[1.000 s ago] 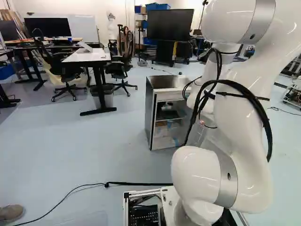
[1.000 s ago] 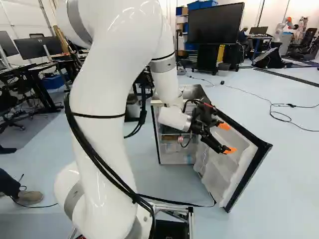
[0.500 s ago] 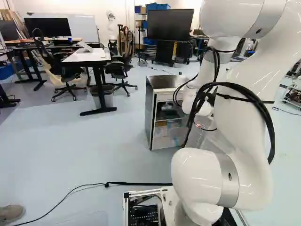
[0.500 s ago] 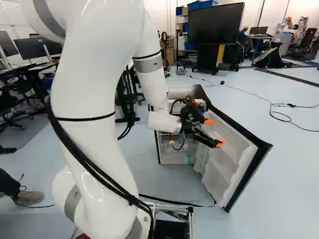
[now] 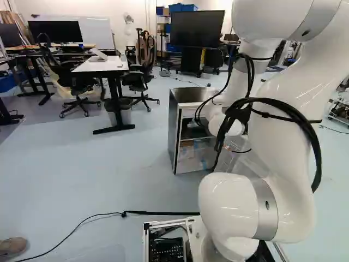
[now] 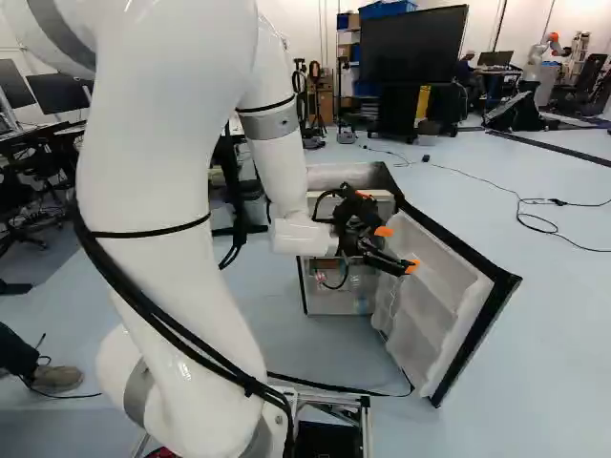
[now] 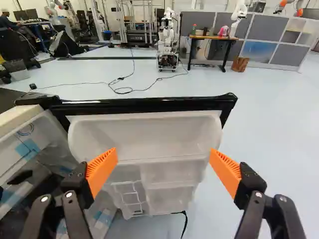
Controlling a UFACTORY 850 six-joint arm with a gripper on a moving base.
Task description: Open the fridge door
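Open fridge (image 5: 190,96) on pale floor (image 5: 109,174); 1 big screen (image 5: 197,28) beyond

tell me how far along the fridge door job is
Looks done: the fridge door stands wide open, baring its white bins and the inside of the fridge. In hand: nothing; the gripper has its fingers apart by the door's inner side. Left: probably just drawing the gripper clear.

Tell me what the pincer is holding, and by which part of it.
Nothing is held. The pincer is open, its two orange pads wide apart, with the inner side of the open fridge door ahead and not gripped between them.
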